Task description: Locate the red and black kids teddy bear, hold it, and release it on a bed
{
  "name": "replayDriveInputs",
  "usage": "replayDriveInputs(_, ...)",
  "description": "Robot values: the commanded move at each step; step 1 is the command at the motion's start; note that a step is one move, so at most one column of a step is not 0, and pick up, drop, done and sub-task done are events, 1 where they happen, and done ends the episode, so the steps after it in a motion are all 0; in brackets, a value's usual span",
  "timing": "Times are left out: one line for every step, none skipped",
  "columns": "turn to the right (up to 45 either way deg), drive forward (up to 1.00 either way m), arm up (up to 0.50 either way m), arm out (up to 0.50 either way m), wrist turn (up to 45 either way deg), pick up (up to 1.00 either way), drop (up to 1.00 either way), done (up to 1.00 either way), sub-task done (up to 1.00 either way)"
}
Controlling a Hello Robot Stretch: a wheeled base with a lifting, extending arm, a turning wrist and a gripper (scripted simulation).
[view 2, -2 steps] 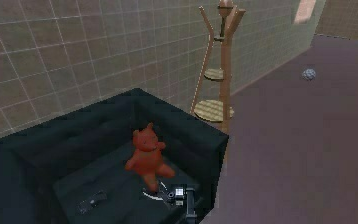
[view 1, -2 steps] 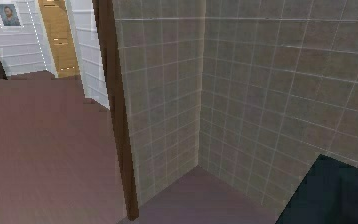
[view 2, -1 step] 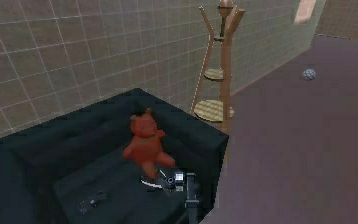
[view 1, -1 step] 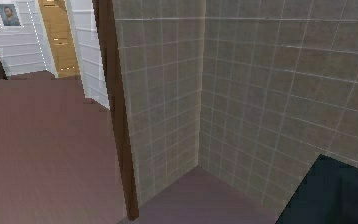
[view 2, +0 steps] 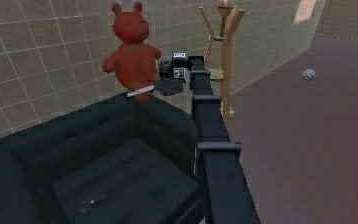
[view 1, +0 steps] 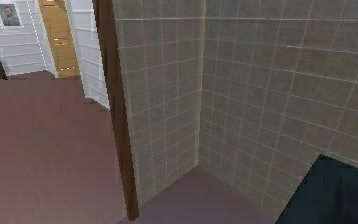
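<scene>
A red teddy bear (view 2: 130,52) stands upright against the tiled wall in the arm side view, just above the back edge of a dark armchair (view 2: 77,165). Its feet meet that edge in the picture. My arm rises from the bottom edge, and the gripper (view 2: 155,88) is at the bear's lower right side, with a thin pale finger (view 2: 142,93) under the bear. I cannot tell whether the gripper holds the bear or whether the bear rests on the chair's back.
A wooden coat stand (view 2: 222,40) stands by the wall behind the arm, and a small grey ball (view 2: 308,73) lies on the brown floor. In the forward view, a tiled wall corner (view 1: 202,100) is close ahead, with a dark post (view 1: 117,110), a wooden door (view 1: 57,35) and the dark chair's corner (view 1: 332,190).
</scene>
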Motion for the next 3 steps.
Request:
replayDriveInputs(0.0, 0.00, 0.04, 0.00, 0.0, 0.00, 0.00, 0.00, 0.00)
replayDriveInputs(0.0, 0.00, 0.00, 0.00, -45.0, 0.00, 0.00, 0.00, 0.00)
replayDriveInputs(0.0, 0.00, 0.00, 0.00, -45.0, 0.00, 0.00, 0.00, 0.00)
